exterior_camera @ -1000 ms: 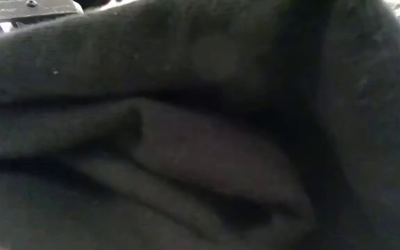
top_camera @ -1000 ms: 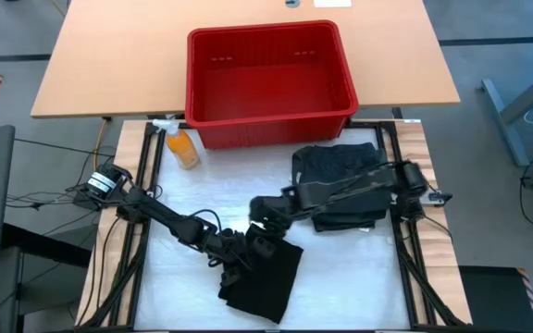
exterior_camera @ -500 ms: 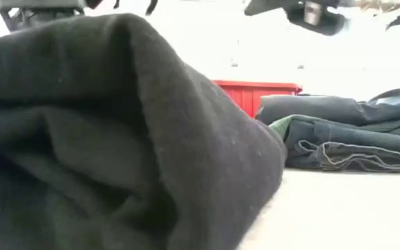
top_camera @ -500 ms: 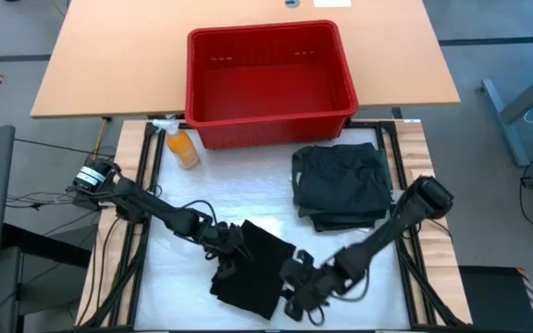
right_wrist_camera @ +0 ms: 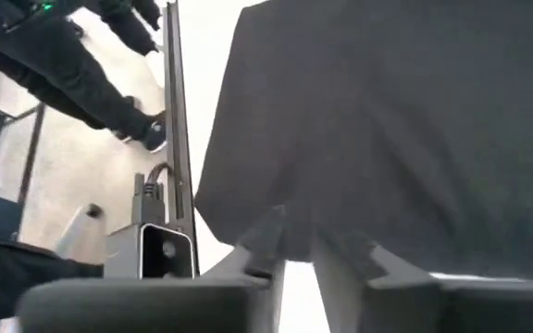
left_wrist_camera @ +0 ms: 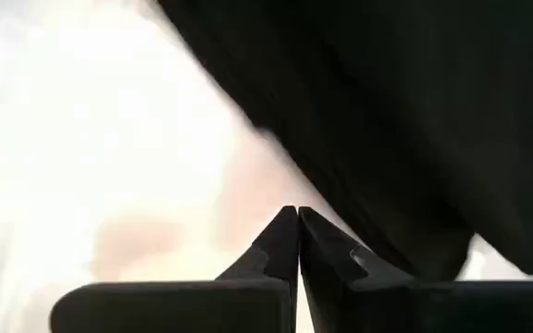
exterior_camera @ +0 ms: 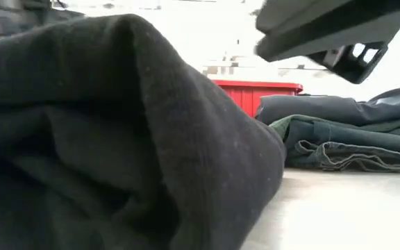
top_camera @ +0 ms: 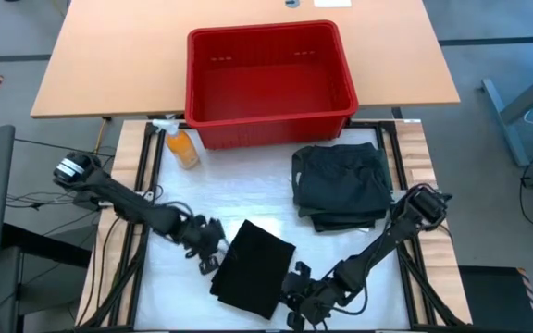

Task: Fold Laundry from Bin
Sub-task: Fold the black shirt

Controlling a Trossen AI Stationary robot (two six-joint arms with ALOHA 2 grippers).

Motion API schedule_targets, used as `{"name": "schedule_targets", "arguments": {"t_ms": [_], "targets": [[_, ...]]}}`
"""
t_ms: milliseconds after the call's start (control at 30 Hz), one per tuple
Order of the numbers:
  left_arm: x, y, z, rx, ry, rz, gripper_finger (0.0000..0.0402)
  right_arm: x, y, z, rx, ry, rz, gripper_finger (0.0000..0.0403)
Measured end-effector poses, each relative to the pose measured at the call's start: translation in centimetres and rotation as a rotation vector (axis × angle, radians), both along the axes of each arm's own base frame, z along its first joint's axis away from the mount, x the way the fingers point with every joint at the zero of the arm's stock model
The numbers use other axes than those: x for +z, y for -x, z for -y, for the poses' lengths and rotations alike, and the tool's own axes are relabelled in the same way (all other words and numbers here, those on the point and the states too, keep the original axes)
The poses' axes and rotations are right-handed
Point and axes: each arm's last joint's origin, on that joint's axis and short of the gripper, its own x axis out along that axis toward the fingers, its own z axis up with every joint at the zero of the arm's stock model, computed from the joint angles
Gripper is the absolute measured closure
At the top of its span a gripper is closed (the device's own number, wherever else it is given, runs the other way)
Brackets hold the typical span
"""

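Note:
A black cloth [top_camera: 253,268], folded into a slanted rectangle, lies flat on the white table top and fills the left of the low view [exterior_camera: 117,139]. My left gripper [top_camera: 207,250] is shut just left of it, clear of the cloth [left_wrist_camera: 387,111], its fingertips [left_wrist_camera: 297,222] over bare table. My right gripper [top_camera: 297,285] is at the cloth's right side near its near end, raised above the table. The red bin [top_camera: 268,79] stands at the far side of the table. My right gripper holds nothing and hovers by the black cloth's right edge [right_wrist_camera: 299,242], close to the cloth's near corner. The fingers come slanting down from the table's right and near side. The cloth lies flat on the table; one layer or several, I cannot tell.
A pile of folded dark garments [top_camera: 345,185] sits at the right, also in the low view [exterior_camera: 353,132]. An orange spray bottle [top_camera: 181,146] stands left of the bin's near corner. Black frame rails [top_camera: 148,176] run along both sides of the table.
My right gripper has swung from the black cloth's far end toward the table's near edge and now hovers at the black cloth's right side. My left gripper has drawn back toward the table's left, off the cloth, and risen a little. The cloth now lies flatter.

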Motion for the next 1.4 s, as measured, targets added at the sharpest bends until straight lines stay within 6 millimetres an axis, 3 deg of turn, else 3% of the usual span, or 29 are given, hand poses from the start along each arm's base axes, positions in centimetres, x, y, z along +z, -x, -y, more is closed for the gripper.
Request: {"name": "schedule_targets", "arguments": {"t_ms": [167,367,567,767,900,1033,1100,1267,1400], "targets": [[-2.8,0.8,3.9,-0.006,0.041,-0.015,0.0401,-0.4,-0.5,0.1,0.019,0.023,0.021,0.0389],[-5.1,0.3,6.5,0.023,0.077,0.014,0.0401,-1.0,-1.0,0.5,0.045,0.047,-0.001,0.0375],[-6.4,-0.4,7.7,0.067,0.136,0.057,0.0402,-4.0,-2.2,2.0,0.041,0.067,-0.105,0.039],[-5.7,-0.9,8.6,0.027,0.18,0.071,0.0402,-2.5,-2.3,4.8,-0.026,0.138,-0.187,0.0384],[-5.3,-1.2,9.1,-0.035,0.232,0.069,0.0401,0.4,-1.9,6.7,0.002,0.16,-0.197,0.0383],[-5.0,-1.6,9.2,-0.085,0.271,0.099,0.0401,4.1,-1.2,7.4,0.033,0.125,-0.113,0.0383],[-4.8,-1.7,8.8,-0.094,0.252,0.091,0.0401,5.0,-0.8,7.2,0.045,0.114,-0.086,0.0383],[-1.1,-0.6,7.0,-0.082,0.186,0.147,0.0401,2.3,-1.2,5.2,0.072,0.106,-0.099,0.0383],[0.7,0.4,5.6,0.064,0.119,0.201,0.0401,0.9,-1.8,4.2,0.043,0.04,-0.084,0.0383]]}}
